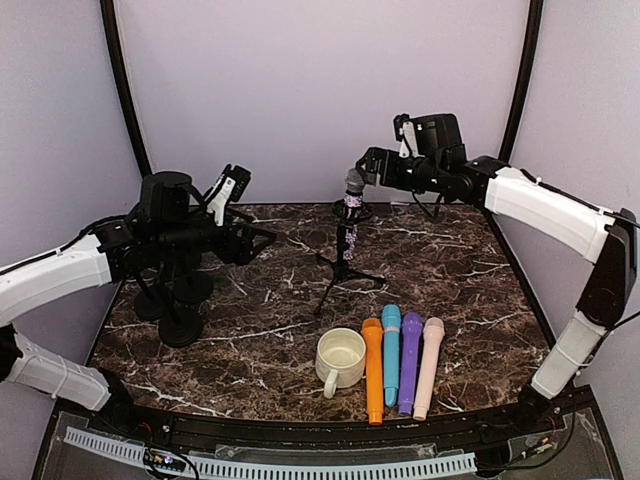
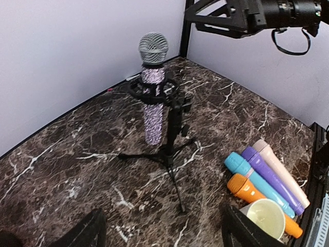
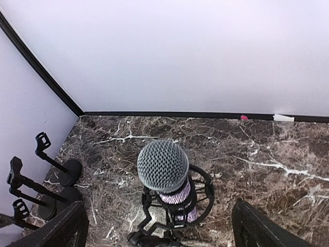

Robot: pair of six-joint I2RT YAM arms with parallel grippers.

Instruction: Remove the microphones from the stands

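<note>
"Since the microphone (image 1: 351, 205) is seated in the stand (image 1: 343, 268), where does it sit on the counter (image 1: 460, 270), and how does it lie?" the inspector asks.

"Centre rear of the counter, held upright in the ring clip. Long axis vertical, mesh head uppermost. Not yet removed."

"Which arm is nearer?"

"That is the right gripper (image 1: 366, 168). It hangs just above the head and slightly to the right. Its wrist view looks down on the head, which lies below and between the fingers (image 3: 61, 226), apart from both. By contrast the left gripper (image 1: 262, 238) is well apart, off to the left, facing the stand side-on."

"Jaw condition?"

"Both pairs spread wide, nothing between either. No contact with microphone or stand."

"Assessment of the coming move?"

"In my judgement the right gripper should descend along that vertical axis, close on the head or upper body, then lift straight up out of the ring. A tilted pull risks toppling the tripod."
</note>
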